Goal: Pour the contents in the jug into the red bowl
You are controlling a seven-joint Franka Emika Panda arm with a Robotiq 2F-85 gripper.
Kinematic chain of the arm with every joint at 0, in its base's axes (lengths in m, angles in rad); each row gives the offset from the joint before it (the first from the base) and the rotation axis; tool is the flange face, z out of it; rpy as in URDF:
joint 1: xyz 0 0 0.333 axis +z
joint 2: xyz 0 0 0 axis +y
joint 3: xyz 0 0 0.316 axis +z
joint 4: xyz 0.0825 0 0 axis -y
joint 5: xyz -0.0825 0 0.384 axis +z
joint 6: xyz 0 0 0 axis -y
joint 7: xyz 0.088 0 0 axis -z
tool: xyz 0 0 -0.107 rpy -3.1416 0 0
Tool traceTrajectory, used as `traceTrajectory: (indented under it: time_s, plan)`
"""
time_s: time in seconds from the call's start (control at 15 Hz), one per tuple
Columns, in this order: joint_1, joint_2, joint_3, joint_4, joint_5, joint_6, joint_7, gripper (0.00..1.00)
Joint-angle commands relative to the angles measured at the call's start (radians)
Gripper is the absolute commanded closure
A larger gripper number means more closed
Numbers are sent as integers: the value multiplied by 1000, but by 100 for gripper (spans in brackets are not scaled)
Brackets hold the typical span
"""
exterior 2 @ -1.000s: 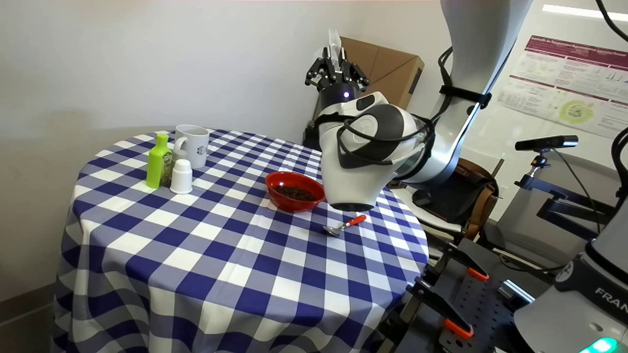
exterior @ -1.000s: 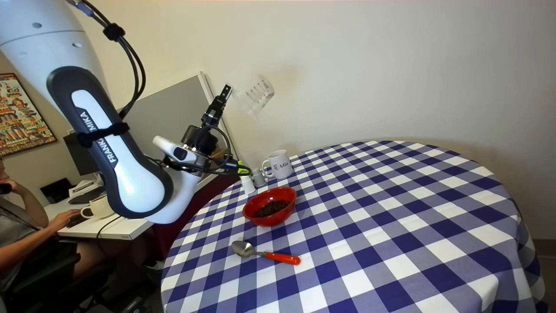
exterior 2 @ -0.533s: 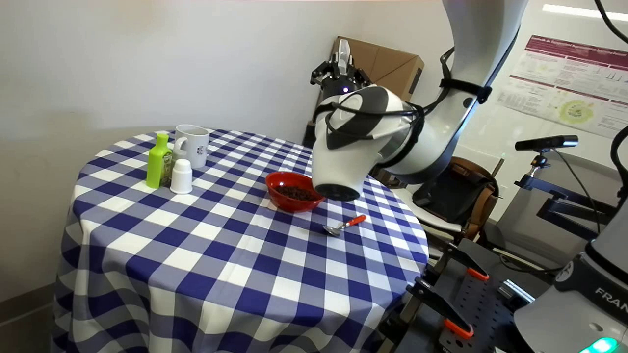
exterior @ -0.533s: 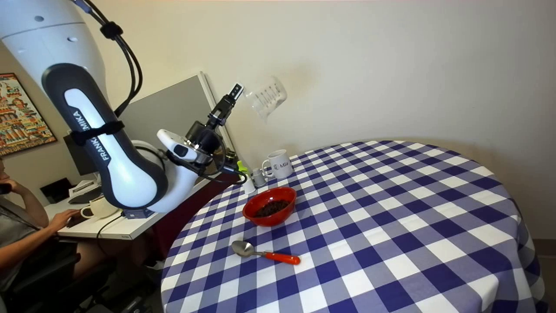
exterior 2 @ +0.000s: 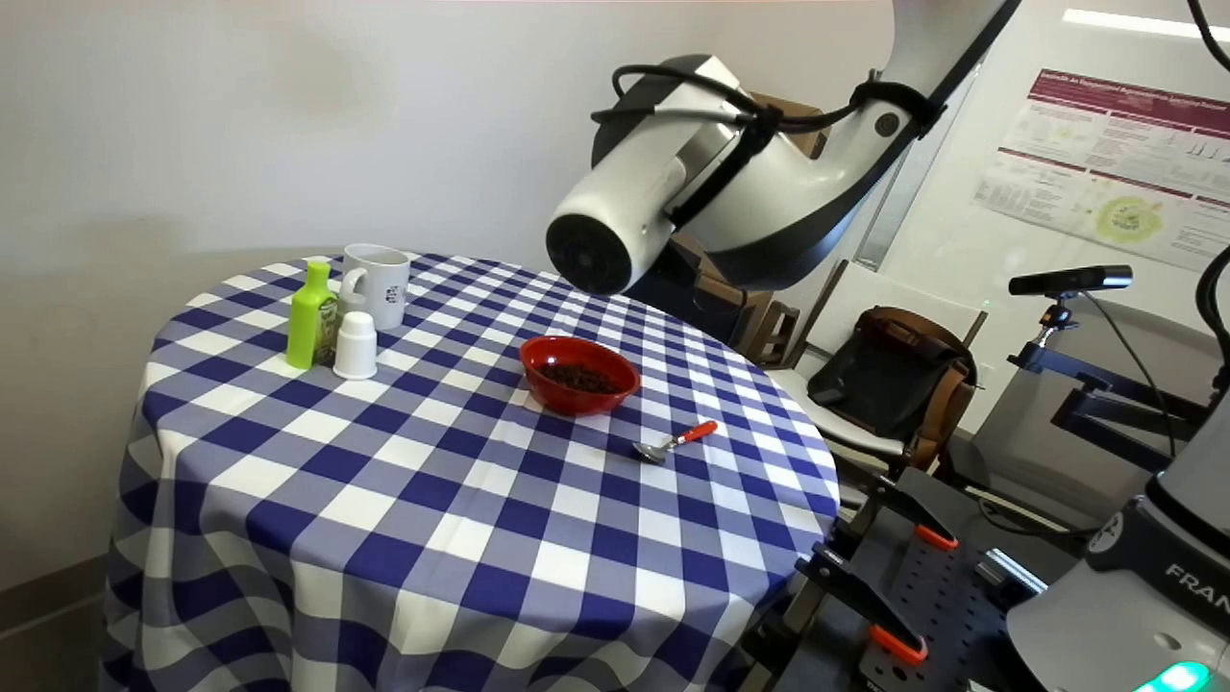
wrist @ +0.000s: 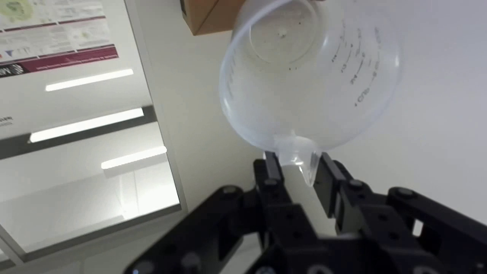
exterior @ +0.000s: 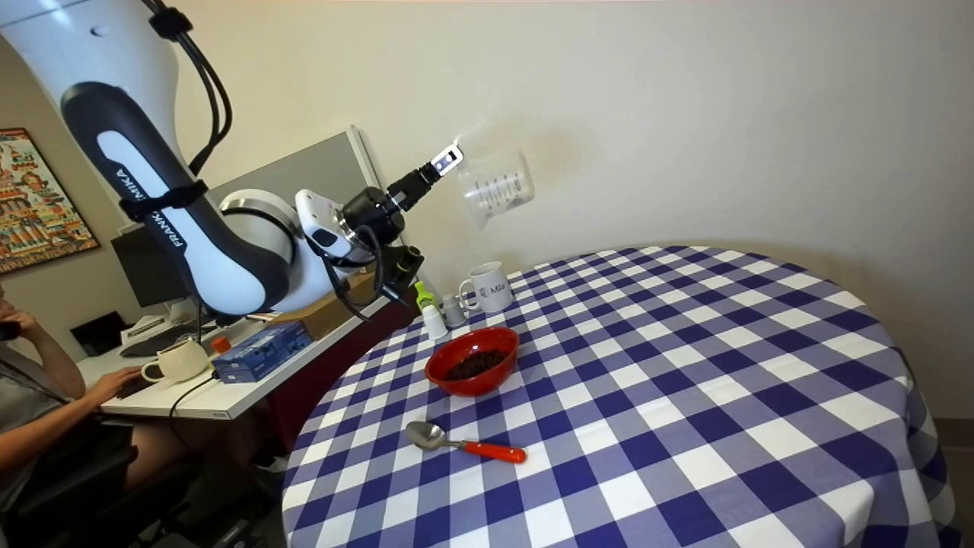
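Observation:
The clear jug (exterior: 498, 186) is held high above the table, lying nearly on its side with its base away from the arm. My gripper (exterior: 447, 160) is shut on the jug's handle. In the wrist view my gripper (wrist: 296, 167) has the handle between its fingertips, and the jug (wrist: 262, 102) has its opening facing the camera. Only a few dark specks show inside it. The red bowl (exterior: 487, 383) stands upright on the table, lower than the jug, with dark bits in it. The bowl (exterior 2: 577, 399) shows there too, but the arm hides jug and gripper.
A spoon with an orange-red handle (exterior: 494, 452) lies in front of the bowl. A white mug (exterior 2: 384, 288), a green bottle (exterior 2: 309, 317) and a white shaker (exterior 2: 356, 346) stand behind it, with a grey shaker (exterior: 453, 310). A person sits at a desk (exterior: 221, 403) beside the table.
The gripper and jug have swung right in an exterior view, and the jug has turned from base-up toward level. The forearm has risen in the other exterior view. Bowl and spoon have not moved.

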Motion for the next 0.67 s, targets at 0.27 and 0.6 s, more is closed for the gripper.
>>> traceTrajectory:
  time_s: [0.27,0.6]
  plan:
    - [-18,-149,-75,84,316,354,-100,90]
    - [-69,-252,-184,160,511,576,-264,90]
